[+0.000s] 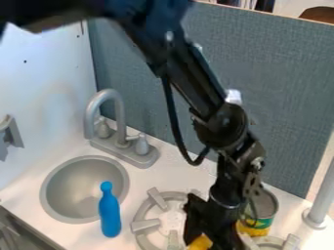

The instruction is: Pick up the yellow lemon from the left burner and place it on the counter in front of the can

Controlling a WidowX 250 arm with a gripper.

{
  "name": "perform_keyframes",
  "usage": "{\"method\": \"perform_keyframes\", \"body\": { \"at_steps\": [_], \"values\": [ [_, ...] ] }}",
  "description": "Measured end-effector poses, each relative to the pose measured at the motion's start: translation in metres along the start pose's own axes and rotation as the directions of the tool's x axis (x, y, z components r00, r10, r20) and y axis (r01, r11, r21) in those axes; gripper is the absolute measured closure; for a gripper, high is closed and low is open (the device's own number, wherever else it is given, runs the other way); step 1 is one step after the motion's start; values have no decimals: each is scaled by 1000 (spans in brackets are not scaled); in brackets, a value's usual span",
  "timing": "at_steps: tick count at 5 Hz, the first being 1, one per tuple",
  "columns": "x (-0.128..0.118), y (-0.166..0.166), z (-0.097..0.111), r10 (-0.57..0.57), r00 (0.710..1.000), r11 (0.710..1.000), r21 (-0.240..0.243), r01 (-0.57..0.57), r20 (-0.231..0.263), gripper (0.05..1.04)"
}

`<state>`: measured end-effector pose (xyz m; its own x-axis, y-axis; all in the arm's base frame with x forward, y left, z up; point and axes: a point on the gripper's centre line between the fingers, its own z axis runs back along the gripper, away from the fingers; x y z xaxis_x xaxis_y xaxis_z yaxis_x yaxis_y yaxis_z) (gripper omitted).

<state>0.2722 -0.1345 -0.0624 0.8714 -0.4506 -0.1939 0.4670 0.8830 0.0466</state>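
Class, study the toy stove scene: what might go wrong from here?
The gripper is close to the open can, so a swing that way might knock it over. The yellow thing at the gripper could catch on the raised prongs of the burner. The slim blue bottle, by the sink, might topple if bumped.

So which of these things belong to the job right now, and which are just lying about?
In the job, it seems:
black two-finger gripper
yellow object at its tip, partly hidden

Just lying about, most likely:
smooth blue bottle-shaped object by the round grey sink
open metal can with green and yellow label, beside the gripper
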Motion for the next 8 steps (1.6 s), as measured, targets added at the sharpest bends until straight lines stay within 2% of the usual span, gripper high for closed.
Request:
{"method": "perform_keyframes", "body": {
  "at_steps": [1, 2, 5, 6, 7, 8],
  "values": [
    [4, -2, -20, -4, 999, 1000, -4, 4, -49, 383],
    [10, -2, -29, 5, 997, 1000, -3, -5, -71, 383],
    [18, -6, -33, 13, 999, 999, -29, -14, -32, 383],
    [18, -6, -35, 24, 999, 999, -27, -25, -43, 323],
    [16, -5, -40, 31, 998, 999, -24, -32, -46, 120],
    [9, -4, -38, 39, 999, 999, -19, -40, -31, 110]
  ]
}}
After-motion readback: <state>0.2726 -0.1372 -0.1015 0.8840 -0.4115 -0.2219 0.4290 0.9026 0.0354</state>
